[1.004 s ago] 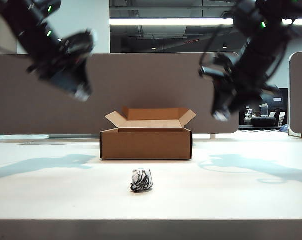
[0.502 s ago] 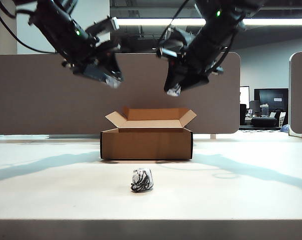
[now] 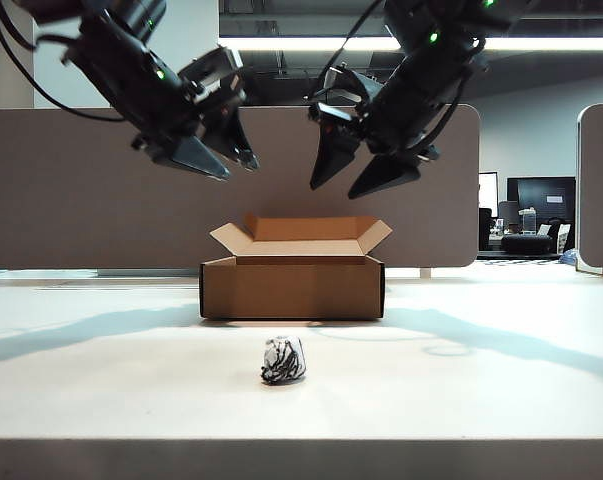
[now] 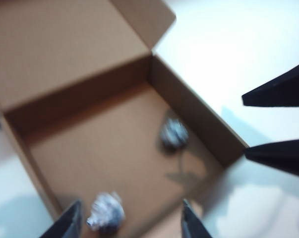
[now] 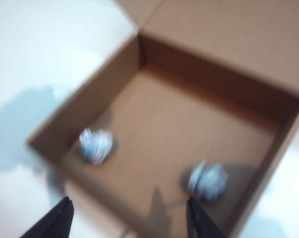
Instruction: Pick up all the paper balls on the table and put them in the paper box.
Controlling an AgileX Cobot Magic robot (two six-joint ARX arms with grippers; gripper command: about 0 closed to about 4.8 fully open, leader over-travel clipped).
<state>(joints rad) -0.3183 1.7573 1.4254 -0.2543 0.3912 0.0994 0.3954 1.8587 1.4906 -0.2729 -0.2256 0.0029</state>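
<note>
The brown paper box (image 3: 291,287) stands open in the middle of the white table (image 3: 501,390). One paper ball (image 3: 283,361) lies on the table in front of it. Two more blurred paper balls (image 4: 174,135) (image 4: 105,213) show inside the box's walls; the right wrist view has them too, one ball (image 5: 95,145) and the other (image 5: 207,180). My left gripper (image 3: 239,170) (image 4: 131,210) hangs open and empty above the box's left side. My right gripper (image 3: 333,192) (image 5: 128,206) hangs open and empty above its right side. The right gripper's dark fingers (image 4: 280,91) show in the left wrist view.
A grey-brown partition panel (image 3: 81,200) runs behind the table. The box's flaps (image 3: 231,238) stand spread outward. The table's pale front edge (image 3: 301,455) lies close to the ball on the table.
Both arms swung in from the sides to above the box. Both grippers opened, and the white balls seen at their tips are gone from them. The ball on the table has not moved.
</note>
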